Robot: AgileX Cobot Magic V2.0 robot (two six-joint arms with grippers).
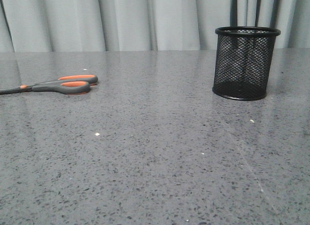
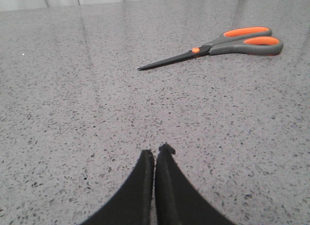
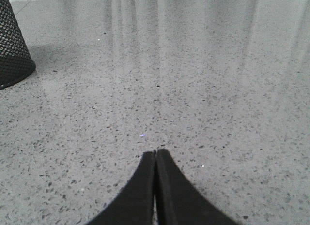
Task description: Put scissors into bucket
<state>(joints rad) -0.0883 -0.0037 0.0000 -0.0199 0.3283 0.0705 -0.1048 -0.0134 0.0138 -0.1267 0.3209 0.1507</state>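
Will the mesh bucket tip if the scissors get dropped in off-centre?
Possibly. The bucket looks light, being open mesh, so a knock on its rim could shift or tip it. The scissors look longer than the bucket is tall, so their handles would likely lean on the rim.

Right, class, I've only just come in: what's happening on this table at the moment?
Nothing is being handled yet. The scissors lie flat on the grey table at the left, blades closed. The bucket stands upright at the right, far from them, and looks empty. The left tool and right tool are both shut and hold nothing, each low over bare table. The scissors lie in front of the left tool, so that arm looks likelier to pick them up.
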